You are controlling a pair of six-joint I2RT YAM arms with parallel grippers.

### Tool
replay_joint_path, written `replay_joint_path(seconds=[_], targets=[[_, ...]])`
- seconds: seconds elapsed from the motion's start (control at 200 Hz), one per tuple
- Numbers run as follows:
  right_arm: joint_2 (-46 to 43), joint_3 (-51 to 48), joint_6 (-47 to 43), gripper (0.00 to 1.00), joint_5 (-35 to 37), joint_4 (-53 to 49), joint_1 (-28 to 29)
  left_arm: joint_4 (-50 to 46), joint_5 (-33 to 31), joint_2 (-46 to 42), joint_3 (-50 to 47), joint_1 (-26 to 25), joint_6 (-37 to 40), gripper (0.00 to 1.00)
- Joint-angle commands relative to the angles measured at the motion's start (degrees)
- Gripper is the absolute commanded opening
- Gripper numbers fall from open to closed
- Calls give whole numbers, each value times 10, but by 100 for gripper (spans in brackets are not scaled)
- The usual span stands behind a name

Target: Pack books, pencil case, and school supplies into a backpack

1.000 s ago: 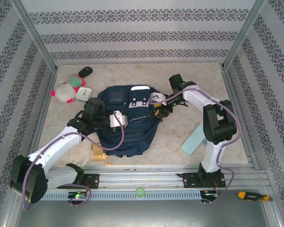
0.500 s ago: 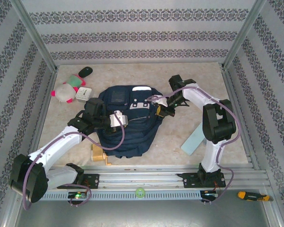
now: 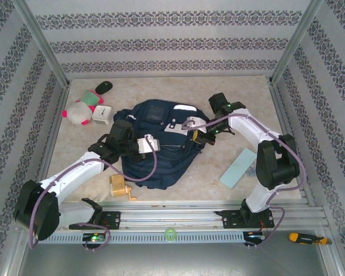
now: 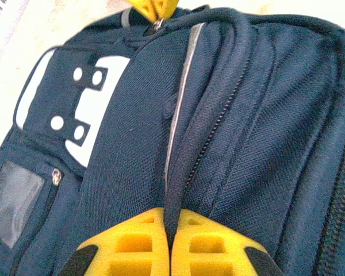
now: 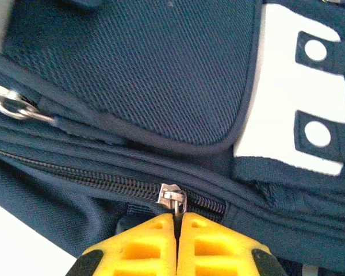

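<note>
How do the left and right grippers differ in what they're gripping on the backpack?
The left gripper has its jaws shut on a raised fabric fold of the backpack; the right gripper has its jaws shut on the metal zipper pull. The left gripper reaches in from the backpack's left side, the right gripper from its right side, near the white patch. Shared: both are shut on the same backpack.

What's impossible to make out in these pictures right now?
- Inside the backpack: every view, its fabric covers it.
- The zip pull tab: right wrist view, pinched between the fingers of the right gripper.
</note>
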Motion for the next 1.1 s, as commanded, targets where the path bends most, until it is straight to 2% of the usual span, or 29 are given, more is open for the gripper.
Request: replay_joint_path(seconds=[0.0,0.19,0.29,0.305,0.33,0.355,0.495,0.595,0.735,0.92,1.095], targets=[[-51,-30,38,0,-61,1,30,84,-84,17,28,-10,-34,0],[-103,-83,92,0,-57,64,49,122,-118,41,29,-32,-93,0],[-114,-107,117,0,0,94,39,125,-99,33,17,-33,-80,0],[-114,-109,118,6,9,94,34,124,-95,29,14,-32,-75,0],[-114,-110,119,22,17,90,27,119,-84,23,10,-32,-61,0],[-114,-111,115,32,21,87,17,110,-72,17,6,-30,-44,0],[-95,-110,97,47,15,102,-41,90,-10,-7,-10,-7,-13,0],[-59,-82,63,50,10,81,-46,102,9,-14,-15,5,-18,0],[-14,-47,33,51,-53,46,-41,101,11,-10,-10,5,-18,0],[32,-22,46,51,-68,51,-31,105,24,-6,-6,5,-22,0],[61,8,49,42,-73,4,-28,109,14,0,-3,4,-25,0]])
